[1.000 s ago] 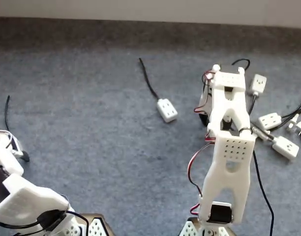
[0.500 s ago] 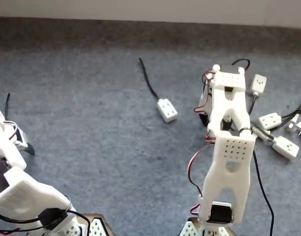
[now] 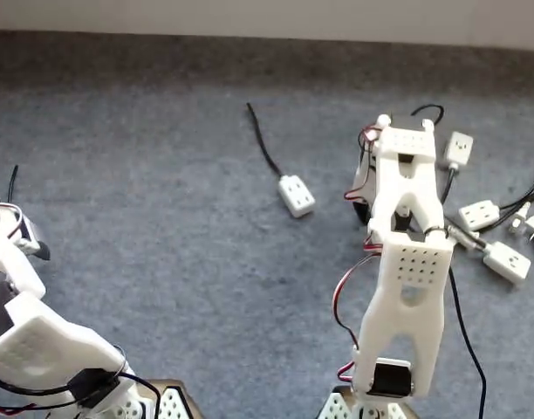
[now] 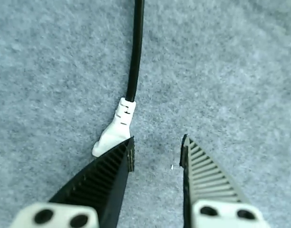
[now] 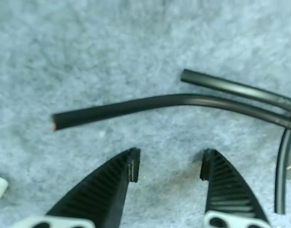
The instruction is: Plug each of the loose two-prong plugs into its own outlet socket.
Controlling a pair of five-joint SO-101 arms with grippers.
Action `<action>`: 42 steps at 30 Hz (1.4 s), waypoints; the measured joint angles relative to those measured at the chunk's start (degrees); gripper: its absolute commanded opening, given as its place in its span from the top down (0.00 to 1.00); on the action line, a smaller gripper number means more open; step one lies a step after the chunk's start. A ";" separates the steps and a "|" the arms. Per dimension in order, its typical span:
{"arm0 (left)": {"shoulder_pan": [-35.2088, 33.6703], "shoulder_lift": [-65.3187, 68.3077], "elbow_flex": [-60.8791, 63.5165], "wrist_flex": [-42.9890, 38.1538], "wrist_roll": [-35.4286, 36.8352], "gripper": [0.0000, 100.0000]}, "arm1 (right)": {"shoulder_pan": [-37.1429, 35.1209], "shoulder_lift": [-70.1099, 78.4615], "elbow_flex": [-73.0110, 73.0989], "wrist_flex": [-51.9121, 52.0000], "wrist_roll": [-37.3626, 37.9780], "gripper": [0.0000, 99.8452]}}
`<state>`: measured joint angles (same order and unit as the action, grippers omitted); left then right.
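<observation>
In the left wrist view a white two-prong plug point(image 4: 114, 134) on a black cord point(image 4: 135, 52) lies on the grey carpet. My left gripper point(image 4: 157, 152) is open just above the carpet, and the plug lies at the outer side of one fingertip point(image 4: 129, 154), not between the jaws. From above, the left gripper point(image 3: 33, 249) is at the far left edge. My right gripper point(image 5: 170, 165) is open over bare carpet, close to a black cord's cut end point(image 5: 54, 123). A white outlet socket point(image 3: 296, 195) with a black cord lies mid-table.
The right arm point(image 3: 407, 253) stretches over the right half of the carpet. Beside it lie three more white sockets point(image 3: 459, 148), point(image 3: 478, 214), point(image 3: 509, 260) amid tangled black cords, with loose plugs point(image 3: 524, 223) at the right edge. A darker strip point(image 3: 249, 52) borders the carpet's far side.
The left arm has shifted a little at the left edge, its gripper ending slightly farther from the base. The right arm and the sockets have stayed put.
</observation>
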<state>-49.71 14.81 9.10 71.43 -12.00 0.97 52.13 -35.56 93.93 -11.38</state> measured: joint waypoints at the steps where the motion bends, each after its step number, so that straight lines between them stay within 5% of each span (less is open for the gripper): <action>1: 0.00 0.09 -0.35 0.18 0.00 0.82 | 0.00 0.00 0.00 0.00 0.00 0.78; 42: -6.68 7.30 -4.22 -2.11 -6.15 0.82 | 0.00 0.00 0.00 0.00 0.00 0.78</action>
<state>-56.40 22.11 4.88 69.32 -18.15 0.97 52.13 -35.56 93.93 -11.38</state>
